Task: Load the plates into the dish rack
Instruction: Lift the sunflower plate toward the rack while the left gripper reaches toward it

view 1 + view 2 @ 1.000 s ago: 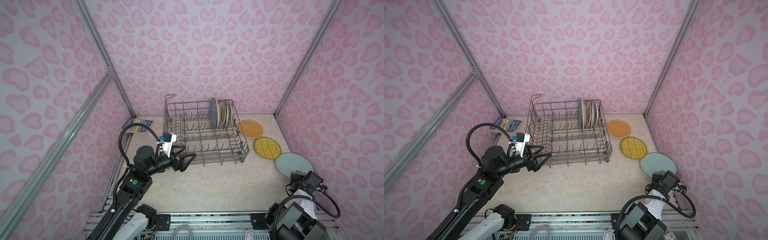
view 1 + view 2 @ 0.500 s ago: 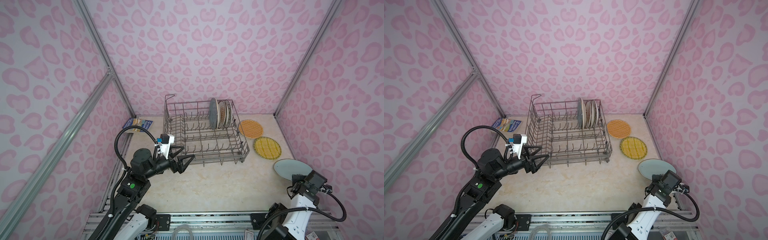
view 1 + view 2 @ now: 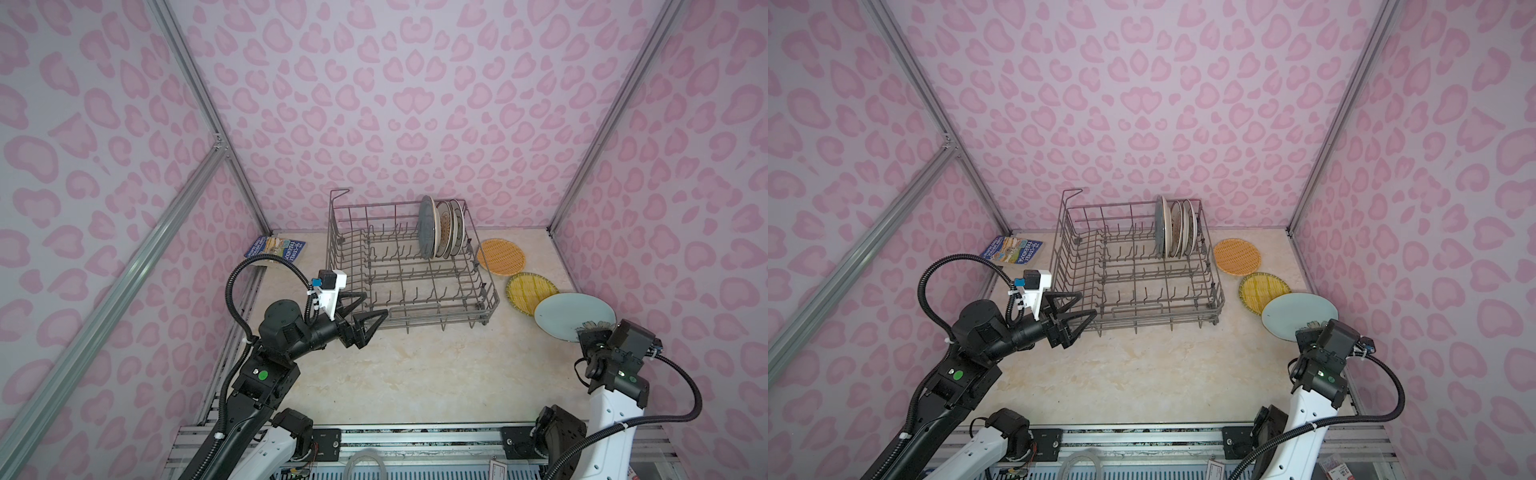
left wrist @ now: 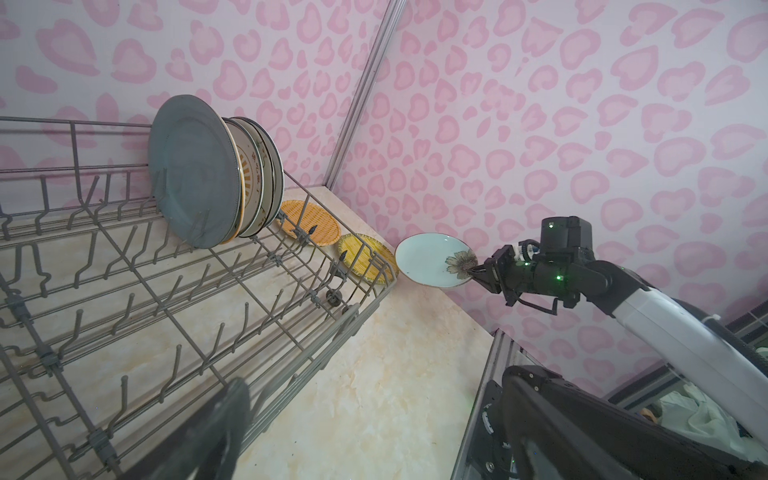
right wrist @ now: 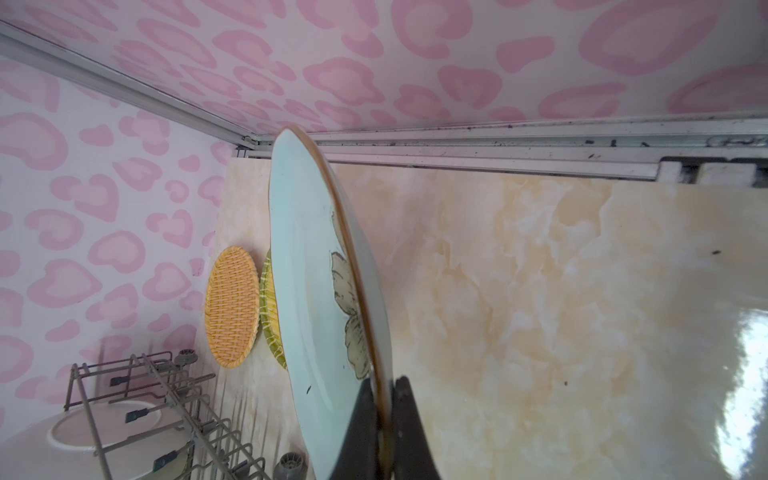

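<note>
In both top views, the right end effector [image 3: 592, 328] is pinching the near rim of the pale blue-green plate [image 3: 567, 311], jaws closed hard on it. The plate is hanging over the right side of the counter [image 3: 415, 374], and from up here its far edge is covering a bit of the yellow woven plate [image 3: 525, 289]. That one is lying flat next to the orange woven plate [image 3: 500, 256], both just right of the dish rack [image 3: 415, 321]. Inside the rack, at its far right corner, the grey-blue plate [image 3: 426, 226] is standing on edge with three paler plates [image 3: 451, 228] packed behind it. The left end effector [image 3: 376, 302] is hovering at the rack's near left corner, jaws spread wide and holding nothing. A blue book [image 3: 276, 249] is lying at the far left.

Over to the left wrist view: the rack's tines are running away across the frame and the grey-blue plate [image 4: 193, 170] is leaning in its slot. Beyond the rack, the right end effector [image 4: 478, 272] is holding the pale plate up, tilted, its flower pattern showing.

Right wrist view now: two dark fingers [image 5: 361, 432] are squeezing the plate's rim, seen edge-on. Both woven plates are lying on the counter beyond, and a corner of the rack is showing.
</note>
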